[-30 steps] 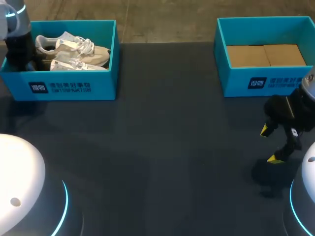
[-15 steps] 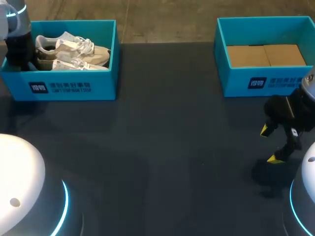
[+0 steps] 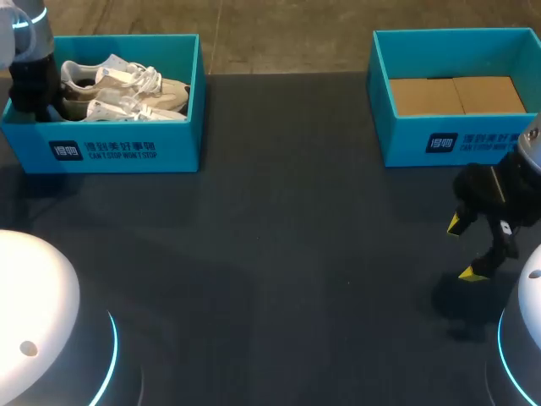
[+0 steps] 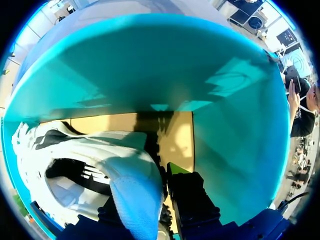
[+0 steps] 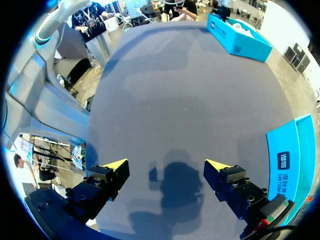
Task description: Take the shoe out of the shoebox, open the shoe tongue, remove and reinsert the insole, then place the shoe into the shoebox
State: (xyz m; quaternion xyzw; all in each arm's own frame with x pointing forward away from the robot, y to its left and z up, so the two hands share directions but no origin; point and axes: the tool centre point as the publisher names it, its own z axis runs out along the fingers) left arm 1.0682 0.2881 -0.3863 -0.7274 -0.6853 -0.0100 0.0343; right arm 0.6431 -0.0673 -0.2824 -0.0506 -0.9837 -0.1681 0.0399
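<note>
My left end effector (image 4: pixel 150 182) was closed narrowly on the heel collar of the pale shoe (image 4: pixel 90 160), down inside the left shoebox (image 3: pixel 127 150). The right end effector (image 5: pixel 165 167) hung wide open, holding nothing, over the dark desk (image 3: pixel 279 237). The shoe lay lengthwise along its box, toe toward my right.

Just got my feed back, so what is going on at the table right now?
The left gripper is down inside the left shoebox, right at the heel of one of the pale shoes. Whether it has a grip is not clear. Both shoes lie in that box. The right gripper hangs open and empty over the table, in front of the right shoebox, which holds only brown card.
</note>
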